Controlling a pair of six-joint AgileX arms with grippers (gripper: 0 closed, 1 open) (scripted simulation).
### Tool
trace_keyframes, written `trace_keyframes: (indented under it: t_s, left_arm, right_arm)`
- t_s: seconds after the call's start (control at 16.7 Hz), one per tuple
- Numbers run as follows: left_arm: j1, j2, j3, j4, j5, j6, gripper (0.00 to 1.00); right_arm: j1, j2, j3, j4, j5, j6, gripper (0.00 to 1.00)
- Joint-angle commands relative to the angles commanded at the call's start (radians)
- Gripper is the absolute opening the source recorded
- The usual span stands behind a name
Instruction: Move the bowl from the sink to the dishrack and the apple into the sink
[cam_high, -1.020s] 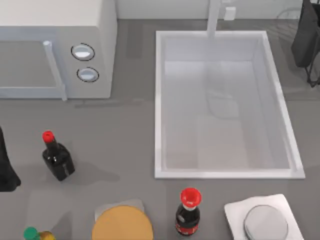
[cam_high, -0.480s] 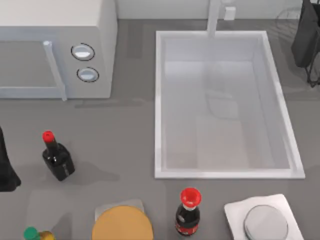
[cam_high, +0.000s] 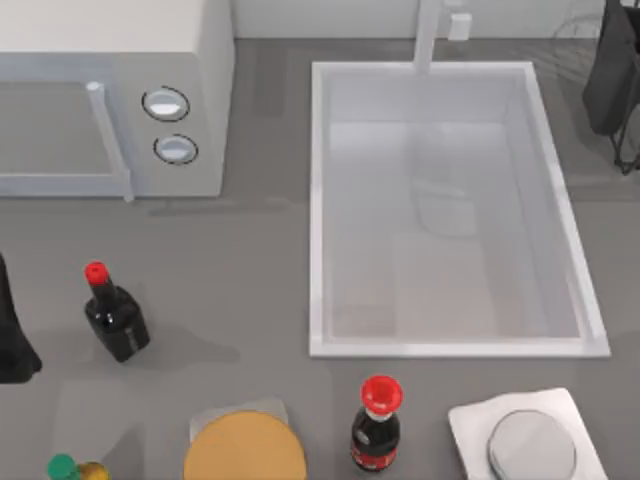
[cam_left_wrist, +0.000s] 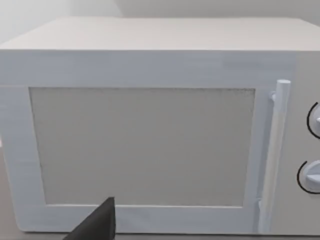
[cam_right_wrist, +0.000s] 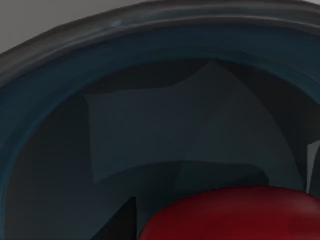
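Matte grey table | glossy round bowl | smooth red apple

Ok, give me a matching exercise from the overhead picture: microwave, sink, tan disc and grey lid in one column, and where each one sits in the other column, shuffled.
Things:
1. microwave
2. sink
3. tan disc
4. grey lid

Places:
A. on a white tray, bottom right
B. top left corner
C. bottom edge, just left of the red-capped cola bottle
D. right half of the table, from the middle to the top

Pairs: 1-B, 2-D, 3-C, 4-A
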Motion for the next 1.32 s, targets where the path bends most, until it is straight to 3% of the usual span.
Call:
trace_keyframes:
  t_s: [0.42,0.9,1.32]
  left_arm:
    - [0.000,0.000,0.000,0.000,0.000,0.000,1.00]
    - [0.000,0.000,0.000,0.000,0.000,0.000,1.00]
    - [0.000,0.000,0.000,0.000,0.000,0.000,1.00]
  right_arm:
    - [0.006,-0.116,0.118,-0.120,0.025,0.007,0.00]
    - [0.002,-0.226,0.329,-0.475,0.026,0.006,0.00]
    - [0.008,-0.224,0.339,-0.477,0.028,0.008,0.00]
